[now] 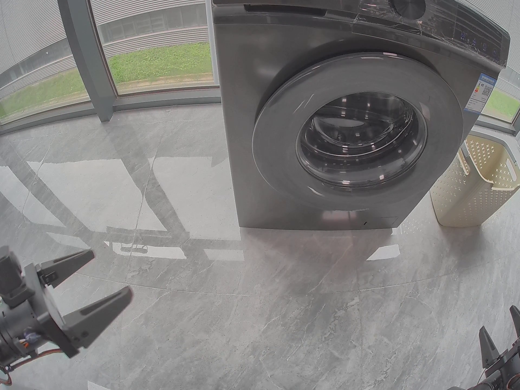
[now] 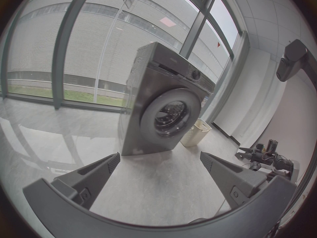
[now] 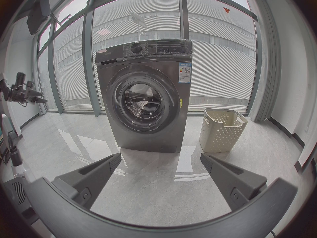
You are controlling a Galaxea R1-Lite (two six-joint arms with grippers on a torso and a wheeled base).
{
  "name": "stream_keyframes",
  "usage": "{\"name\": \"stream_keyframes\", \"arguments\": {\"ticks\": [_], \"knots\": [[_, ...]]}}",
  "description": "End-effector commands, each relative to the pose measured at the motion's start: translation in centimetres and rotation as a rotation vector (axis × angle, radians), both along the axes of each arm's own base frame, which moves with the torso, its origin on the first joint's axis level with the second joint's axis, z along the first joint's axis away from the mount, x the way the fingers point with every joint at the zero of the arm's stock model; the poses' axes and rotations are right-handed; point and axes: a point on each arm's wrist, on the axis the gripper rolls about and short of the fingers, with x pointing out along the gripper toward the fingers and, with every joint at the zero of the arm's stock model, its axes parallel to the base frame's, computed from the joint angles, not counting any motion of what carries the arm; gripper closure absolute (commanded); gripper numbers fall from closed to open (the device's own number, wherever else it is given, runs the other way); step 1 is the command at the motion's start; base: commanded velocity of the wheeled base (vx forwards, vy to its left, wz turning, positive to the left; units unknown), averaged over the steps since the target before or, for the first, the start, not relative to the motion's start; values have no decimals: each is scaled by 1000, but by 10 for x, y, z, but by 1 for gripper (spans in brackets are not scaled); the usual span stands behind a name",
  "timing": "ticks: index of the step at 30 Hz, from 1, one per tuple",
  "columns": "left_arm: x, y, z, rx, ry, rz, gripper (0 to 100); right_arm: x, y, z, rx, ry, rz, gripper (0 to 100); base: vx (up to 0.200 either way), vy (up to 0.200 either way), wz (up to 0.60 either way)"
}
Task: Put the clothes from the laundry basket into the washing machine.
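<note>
Grey metal covers the washing machine (image 1: 346,120), which stands on the shiny stone floor (image 1: 216,310) in front of the large windows (image 1: 151,28). Its round door (image 1: 360,136) with the glass middle faces the robot and lies flat against the front, so it is closed. On the top panel there is a dark knob (image 1: 409,2).

The laundry basket (image 1: 476,190) is cream plastic with many small holes. It stands upright on the floor just beside the machine, on the robot's right side, and does not touch it. In the right wrist view its open top is seen from the side, and it cannot be told whether clothes lie inside.

The left gripper (image 1: 111,272) hangs well above the floor on the robot's left, well apart from the machine. Its two dark fingers are spread wide, with nothing between them. The right gripper (image 1: 497,323) is low on the robot's right, near the edge of the head view. Its fingers are also spread apart and hold nothing; it points toward the machine and the basket.
</note>
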Motion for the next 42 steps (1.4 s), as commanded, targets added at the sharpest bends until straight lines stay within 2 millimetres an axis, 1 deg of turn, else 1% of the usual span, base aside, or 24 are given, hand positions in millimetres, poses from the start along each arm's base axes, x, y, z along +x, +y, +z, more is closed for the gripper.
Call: {"name": "stream_keyframes", "arguments": {"ticks": [1,3,7,10,12,13,14,17,18,21,23,24,25,27,31,38,42], "knots": [[-43,42,-32,-18,-71,178,0,1,0,-5,-1,10,0,0,0,0,0],[-53,49,-45,-5,-86,236,0,1,0,-5,0,10,2,0,0,0,0],[-73,57,-72,-9,-108,297,0,1,0,-5,0,10,0,0,0,0,0],[-86,59,-86,-11,-128,354,0,1,0,-5,0,10,2,0,0,0,0],[-88,60,-88,-10,-129,370,0,1,0,-5,0,10,2,0,0,0,0],[-92,59,-93,-6,-126,413,0,1,0,-5,0,10,2,0,0,0,0],[-92,59,-93,-5,-128,416,0,1,0,-5,0,10,2,0,0,0,0],[-90,59,-103,20,-112,457,0,1,0,-5,0,10,2,0,0,0,0],[-90,59,-107,17,-77,459,0,1,0,-5,0,10,0,0,0,0,0],[-90,59,-113,36,-17,489,0,1,0,-5,0,10,2,0,0,0,0],[-90,59,-113,36,-17,489,0,1,0,-5,0,10,2,0,0,0,0],[-90,61,-112,57,-38,625,0,1,0,-5,0,10,2,0,0,0,0],[-91,61,-112,68,-49,683,0,1,0,-5,0,10,0,0,0,0,0],[-93,58,-112,88,-87,715,0,1,0,-5,0,10,0,0,0,0,0],[-97,58,-119,127,-88,673,0,1,0,-5,0,10,2,0,0,0,0],[-97,57,-119,152,-96,623,0,1,0,-5,0,10,2,0,0,0,0],[-97,58,-119,159,-98,625,0,1,0,-5,0,10,2,0,0,0,0]]}}
